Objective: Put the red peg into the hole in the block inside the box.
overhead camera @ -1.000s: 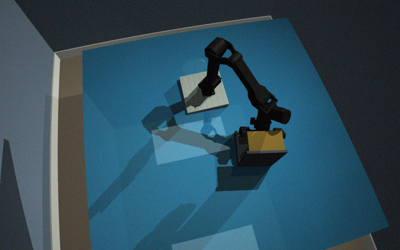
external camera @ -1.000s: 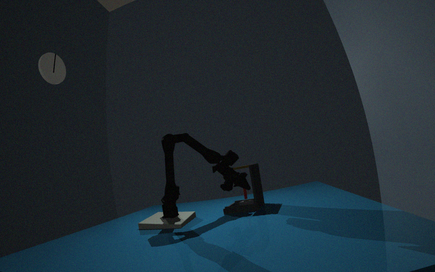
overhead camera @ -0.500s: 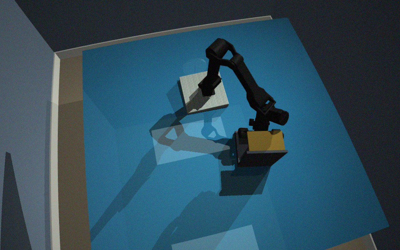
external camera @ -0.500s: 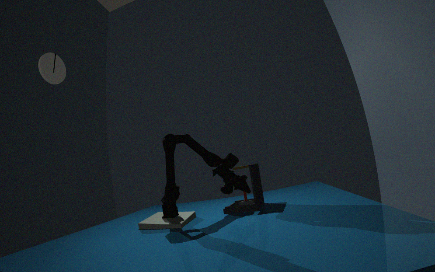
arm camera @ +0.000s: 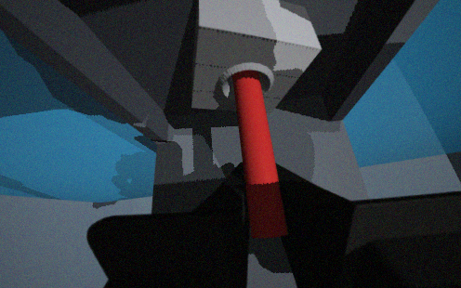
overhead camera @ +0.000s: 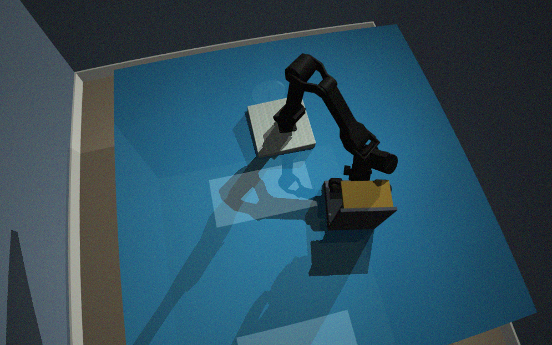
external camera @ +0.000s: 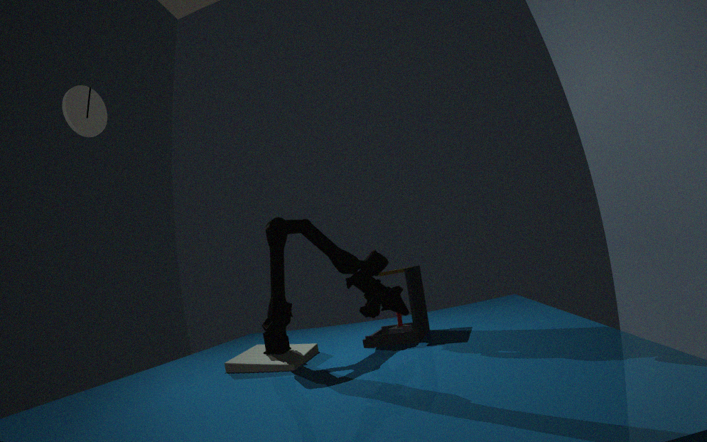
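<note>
My gripper (external camera: 401, 311) (arm camera: 255, 168) is shut on the upper part of the red peg (external camera: 400, 320) (arm camera: 257, 135). In the wrist view the peg's lower end is within the pale ring (arm camera: 267, 71) around the hole of the grey block (arm camera: 235, 44). Most of the peg still shows above the block. How deep the end sits cannot be told. The fingers are inside the dark box (external camera: 378, 338), below the yellow roof (overhead camera: 368, 194) (external camera: 393, 271), which hides them in the top view.
The box's back wall (overhead camera: 357, 219) (external camera: 417, 301) (arm camera: 296, 139) rises close beyond the fingers. Low side walls (arm camera: 128, 99) flank the block. The arm's pale base plate (overhead camera: 265, 124) (external camera: 246, 362) sits on the blue table (overhead camera: 432, 205) (external camera: 191, 401).
</note>
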`<state>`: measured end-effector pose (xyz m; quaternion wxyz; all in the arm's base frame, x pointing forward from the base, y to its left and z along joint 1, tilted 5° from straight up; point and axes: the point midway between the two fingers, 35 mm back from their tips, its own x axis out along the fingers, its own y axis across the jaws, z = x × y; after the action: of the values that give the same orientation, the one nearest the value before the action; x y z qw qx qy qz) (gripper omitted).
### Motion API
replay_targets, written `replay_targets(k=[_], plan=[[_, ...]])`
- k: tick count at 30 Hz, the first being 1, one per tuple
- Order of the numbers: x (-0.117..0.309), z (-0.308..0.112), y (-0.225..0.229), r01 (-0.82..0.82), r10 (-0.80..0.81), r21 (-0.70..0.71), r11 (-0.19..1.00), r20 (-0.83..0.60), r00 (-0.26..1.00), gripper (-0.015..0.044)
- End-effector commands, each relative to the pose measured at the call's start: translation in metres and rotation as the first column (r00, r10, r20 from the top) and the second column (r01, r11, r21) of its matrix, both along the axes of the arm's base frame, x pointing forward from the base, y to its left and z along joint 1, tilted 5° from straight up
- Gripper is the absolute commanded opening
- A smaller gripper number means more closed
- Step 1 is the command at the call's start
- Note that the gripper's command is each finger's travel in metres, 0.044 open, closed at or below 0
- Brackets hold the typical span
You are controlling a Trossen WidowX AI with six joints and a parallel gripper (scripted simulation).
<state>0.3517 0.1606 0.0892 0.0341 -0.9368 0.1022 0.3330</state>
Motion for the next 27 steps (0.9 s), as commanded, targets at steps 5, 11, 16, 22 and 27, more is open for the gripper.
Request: replay_targets(k=[5, 11, 16, 22, 27], plan=[[-0.0018, -0.011, -0.0012, -0.004, 0.003, -0.011, 1.0, -0.02, 1.0, 0.0], [-0.0016, -0.0133, -0.0013, -0.004, 0.003, -0.011, 1.0, -0.02, 1.0, 0.0], [-0.0013, -0.0175, -0.0014, -0.004, 0.003, -0.011, 1.0, -0.02, 1.0, 0.0], [0.0006, -0.0115, -0.0008, 0.002, -0.002, -0.004, 1.0, -0.005, 1.0, 0.0052], [0.0006, -0.0115, -0.0008, 0.002, -0.002, -0.004, 1.0, -0.005, 1.0, 0.0184]])
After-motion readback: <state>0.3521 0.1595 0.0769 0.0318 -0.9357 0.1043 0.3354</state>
